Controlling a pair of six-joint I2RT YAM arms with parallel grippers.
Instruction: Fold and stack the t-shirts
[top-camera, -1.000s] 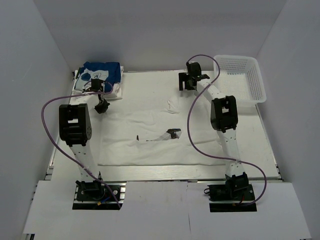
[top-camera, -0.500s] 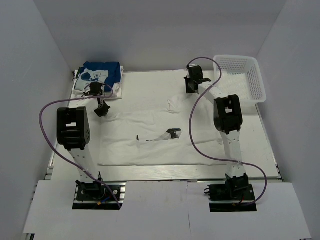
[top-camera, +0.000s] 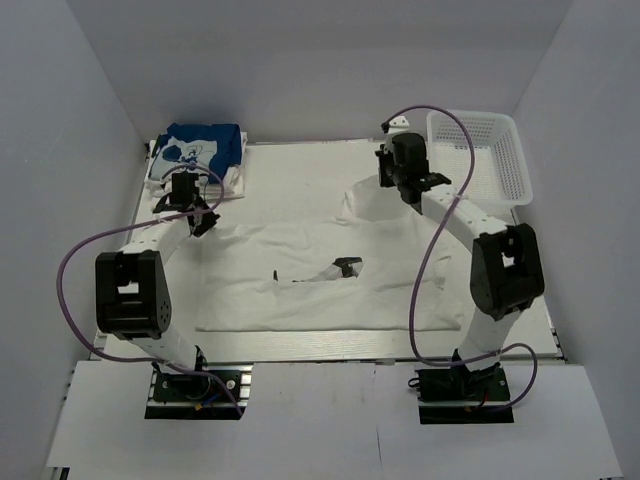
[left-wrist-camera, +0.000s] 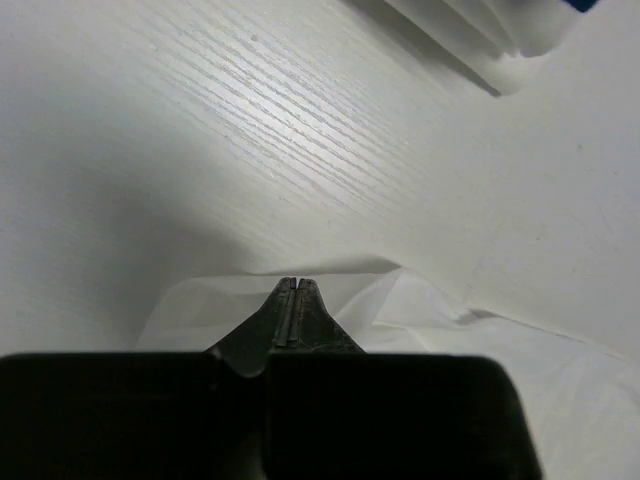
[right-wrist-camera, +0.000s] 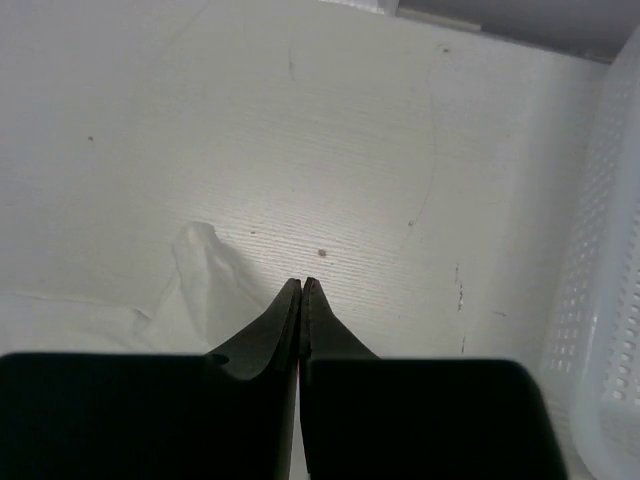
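A white t-shirt (top-camera: 300, 272) lies spread across the middle of the table, with a small black tag (top-camera: 346, 266) on it. My left gripper (top-camera: 203, 221) is shut on its raised left corner; in the left wrist view the closed tips (left-wrist-camera: 295, 285) sit in tented white cloth (left-wrist-camera: 420, 310). My right gripper (top-camera: 411, 191) is shut at the shirt's upper right edge, which rises toward it. The right wrist view has the tips (right-wrist-camera: 302, 284) pressed together, with a peak of cloth (right-wrist-camera: 200, 268) just left of them. A folded blue t-shirt (top-camera: 205, 143) rests on folded white ones (top-camera: 232, 181) at the back left.
A white mesh basket (top-camera: 507, 160) stands at the back right, close to the right arm, and its wall (right-wrist-camera: 600, 300) fills the right edge of the right wrist view. Purple cables loop off both arms. White walls enclose the table on three sides.
The right arm shut its jaws on the shirt's upper right edge and lifted it. The left arm's elbow dropped toward the near edge.
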